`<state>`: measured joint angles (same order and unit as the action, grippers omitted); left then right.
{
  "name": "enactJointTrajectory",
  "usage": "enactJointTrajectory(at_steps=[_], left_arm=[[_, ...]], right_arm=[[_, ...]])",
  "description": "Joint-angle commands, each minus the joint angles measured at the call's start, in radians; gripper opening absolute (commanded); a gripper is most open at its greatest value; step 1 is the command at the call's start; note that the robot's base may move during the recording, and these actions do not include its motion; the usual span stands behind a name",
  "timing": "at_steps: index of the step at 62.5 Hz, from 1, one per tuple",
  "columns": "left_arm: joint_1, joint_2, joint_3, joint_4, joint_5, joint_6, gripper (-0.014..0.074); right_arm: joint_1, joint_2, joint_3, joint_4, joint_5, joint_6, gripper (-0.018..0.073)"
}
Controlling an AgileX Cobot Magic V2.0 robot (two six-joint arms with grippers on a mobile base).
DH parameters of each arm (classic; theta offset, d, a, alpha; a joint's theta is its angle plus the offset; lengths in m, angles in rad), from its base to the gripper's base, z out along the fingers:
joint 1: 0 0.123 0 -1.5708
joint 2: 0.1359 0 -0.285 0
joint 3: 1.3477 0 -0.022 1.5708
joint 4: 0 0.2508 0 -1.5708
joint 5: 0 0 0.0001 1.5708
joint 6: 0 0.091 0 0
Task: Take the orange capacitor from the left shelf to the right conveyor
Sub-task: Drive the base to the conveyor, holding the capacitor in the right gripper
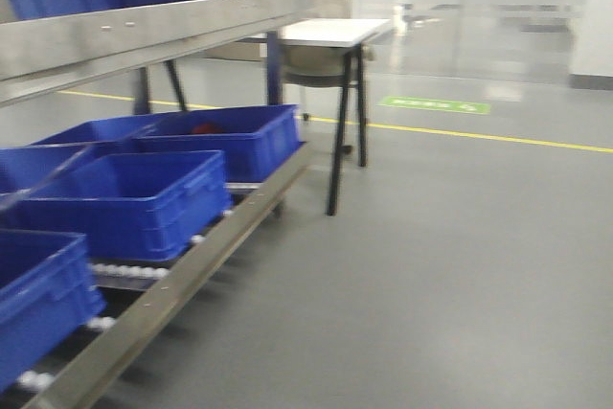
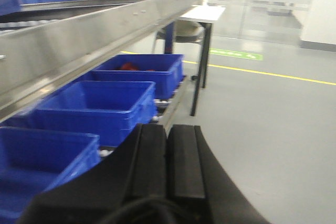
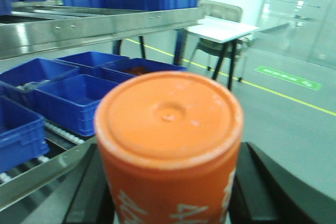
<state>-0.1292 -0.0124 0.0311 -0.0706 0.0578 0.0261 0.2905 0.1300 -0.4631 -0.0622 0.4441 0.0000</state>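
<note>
Exterior front-facing view gives me the grey floor [image 1: 460,265] across most of the frame, crossed by a yellow line [image 1: 498,136] with a green marking [image 1: 433,104] beyond it. On my left runs the left shelf [image 1: 144,31], its steel lip slanting across the upper corner. Blue bins [image 1: 144,193] sit in a row on the roller level below it, and more blue bins stand on top. A white table [image 1: 330,31] on dark legs stands just past the far end of the rack. On the right wrist view, the right gripper [image 3: 170,203] is clamped on the orange capacitor [image 3: 168,124]. One black finger [image 3: 86,192] presses its left side and the other its right, so the cylinder sits squarely between them. Its flat top faces the lens and white print shows on its side. It is held in the air beside the rack, off the shelf. On the left wrist view, the left gripper [image 2: 167,129] has its two black pads pressed together with nothing between them.
</note>
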Motion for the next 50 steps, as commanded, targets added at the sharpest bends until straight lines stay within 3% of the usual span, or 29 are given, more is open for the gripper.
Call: enactJointTrajectory(at_steps=[1,50], left_arm=[[-0.004,-0.012,-0.005,-0.003,-0.09,-0.002,-0.0127],[-0.004,-0.012,-0.005,-0.003,-0.09,-0.002,-0.0127]], right_arm=[[-0.006,0.013,-0.03,-0.012,-0.088,0.0,0.0092],[-0.006,0.013,-0.03,-0.012,-0.088,0.0,0.0092]])
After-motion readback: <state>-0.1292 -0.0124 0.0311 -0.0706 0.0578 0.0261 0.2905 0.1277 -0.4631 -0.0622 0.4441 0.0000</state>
